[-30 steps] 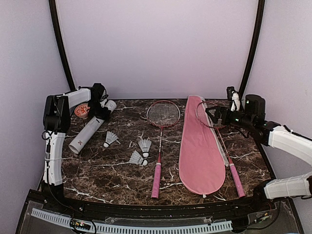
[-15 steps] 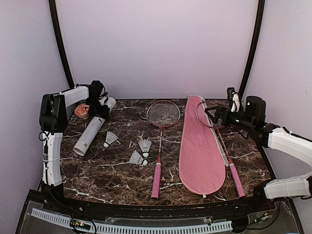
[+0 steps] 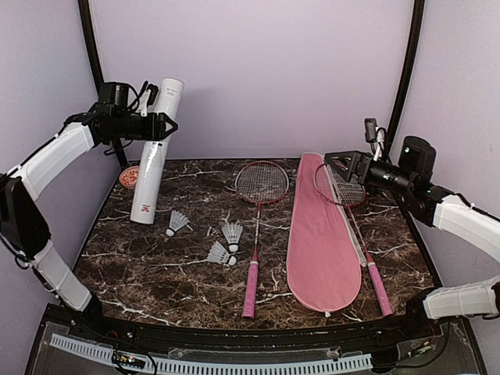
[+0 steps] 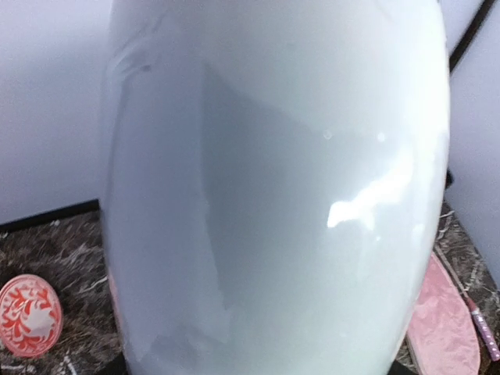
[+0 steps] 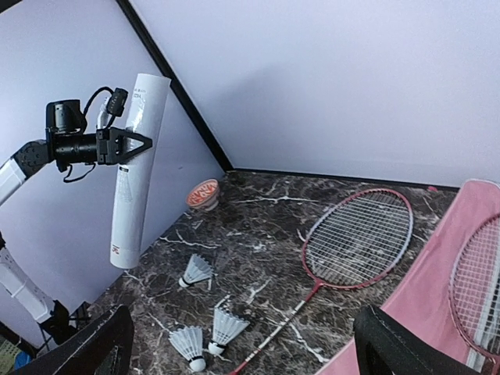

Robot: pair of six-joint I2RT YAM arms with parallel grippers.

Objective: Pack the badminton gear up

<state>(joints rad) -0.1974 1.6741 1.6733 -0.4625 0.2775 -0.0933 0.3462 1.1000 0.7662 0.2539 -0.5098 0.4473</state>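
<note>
Tube: had lain flat, was now lifted tall, far left of the bag.
Left gripper: squeezed around the tube.
Right gripper: wide apart, over the bag.
Meaning: probably ready for the tube.

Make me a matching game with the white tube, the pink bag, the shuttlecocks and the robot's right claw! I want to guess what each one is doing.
Things:
1. white tube
2. pink bag
3. shuttlecocks
4. right gripper

States:
A. wide open, holding nothing
B. lying flat, just right of the middle racket
C. held nearly upright by the left gripper
D. loose on the table, left of the middle racket

Pairs: 1-C, 2-B, 3-D, 4-A
</note>
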